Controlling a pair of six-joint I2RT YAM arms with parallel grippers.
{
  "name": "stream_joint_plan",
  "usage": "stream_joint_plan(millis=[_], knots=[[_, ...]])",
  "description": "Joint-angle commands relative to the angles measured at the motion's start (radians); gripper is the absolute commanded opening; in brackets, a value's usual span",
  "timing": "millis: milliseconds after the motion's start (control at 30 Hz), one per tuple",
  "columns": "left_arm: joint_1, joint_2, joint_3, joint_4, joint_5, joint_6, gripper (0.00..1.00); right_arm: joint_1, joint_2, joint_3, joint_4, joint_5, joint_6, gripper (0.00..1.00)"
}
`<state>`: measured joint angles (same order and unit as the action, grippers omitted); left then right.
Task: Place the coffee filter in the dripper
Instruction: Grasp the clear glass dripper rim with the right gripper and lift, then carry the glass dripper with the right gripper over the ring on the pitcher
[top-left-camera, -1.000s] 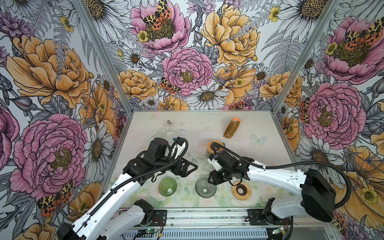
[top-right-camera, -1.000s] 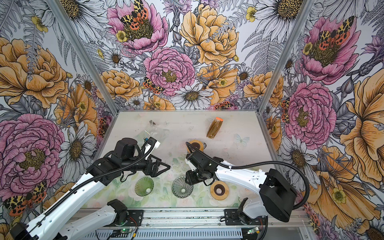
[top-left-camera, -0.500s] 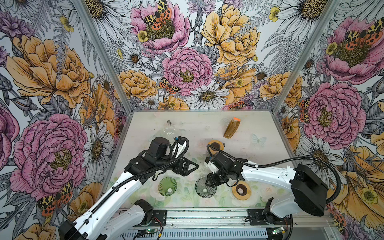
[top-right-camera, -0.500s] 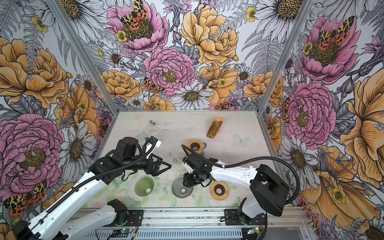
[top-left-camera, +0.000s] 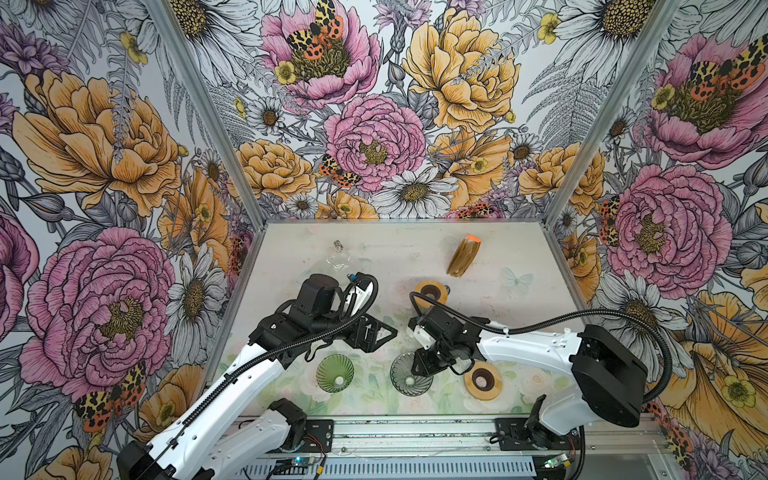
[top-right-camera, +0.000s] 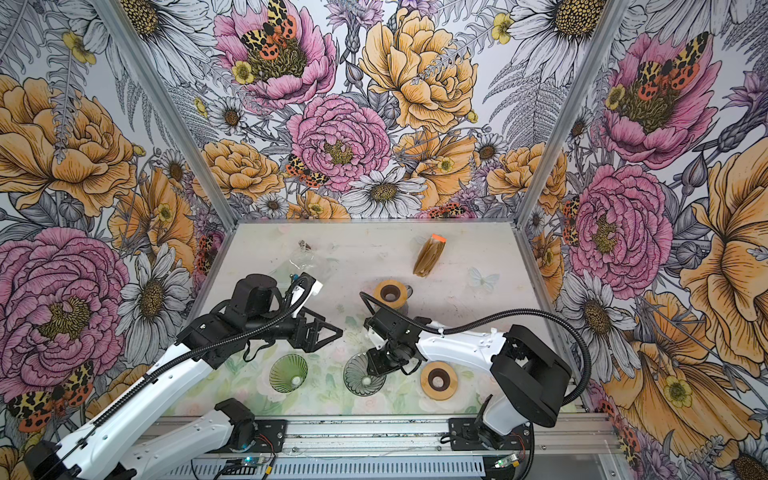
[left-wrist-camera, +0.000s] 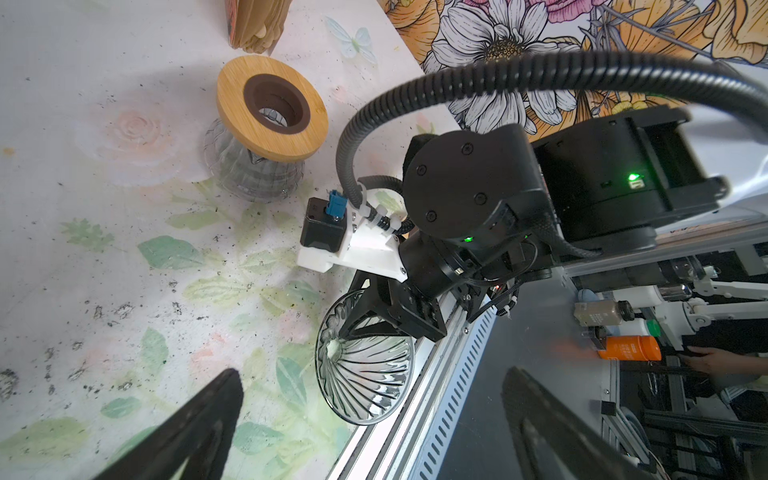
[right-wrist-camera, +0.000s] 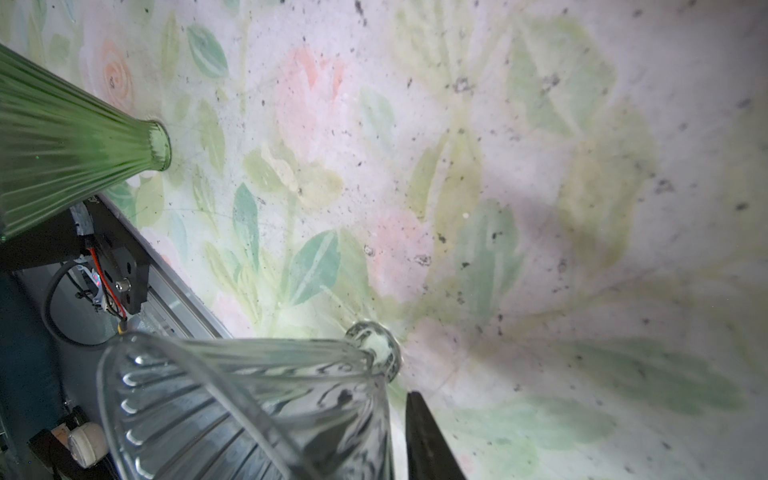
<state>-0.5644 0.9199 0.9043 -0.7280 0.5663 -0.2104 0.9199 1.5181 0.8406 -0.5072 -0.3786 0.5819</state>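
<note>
Top views: the filters (top-left-camera: 463, 258) lie on the table (top-left-camera: 519, 249) well behind the clear dripper (top-left-camera: 409, 380), near the back wall. We see nothing inside the clear dripper. The green dripper (top-left-camera: 335, 372) just to its left is equally bare. The right gripper (top-left-camera: 419, 366) sits at the clear dripper's right rim, jaws narrow. The left gripper (top-left-camera: 384, 332) hangs behind and left of the clear dripper, jaws wide, holding nothing. A wooden ring (top-left-camera: 483, 380) lies flat just right of it.

Left wrist: the clear dripper (left-wrist-camera: 365, 382) stands upright, its mouth bare. A ring-topped glass (left-wrist-camera: 272, 108) stands beyond it, with the filters (left-wrist-camera: 255, 25) farther off.

Right wrist: the clear dripper (right-wrist-camera: 249, 407) has its narrow end on the table. One finger (right-wrist-camera: 426, 449) sits just outside its wall, and a dark shape shows through the glass. We cannot tell whether the jaws pinch it.
</note>
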Motion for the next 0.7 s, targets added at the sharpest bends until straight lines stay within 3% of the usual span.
stream_joint_plan(millis=[0, 400, 667], knots=[[0.013, -0.004, -0.010, 0.024, 0.018, -0.009, 0.99, 0.009, -0.004, -0.005, 0.024, 0.007, -0.002, 0.23], [0.029, -0.012, 0.003, 0.024, 0.026, -0.010, 0.99, -0.003, -0.045, 0.002, 0.025, 0.022, 0.015, 0.13], [0.023, -0.021, 0.061, 0.031, -0.002, 0.006, 0.99, -0.068, -0.107, 0.009, 0.024, -0.013, 0.029, 0.11]])
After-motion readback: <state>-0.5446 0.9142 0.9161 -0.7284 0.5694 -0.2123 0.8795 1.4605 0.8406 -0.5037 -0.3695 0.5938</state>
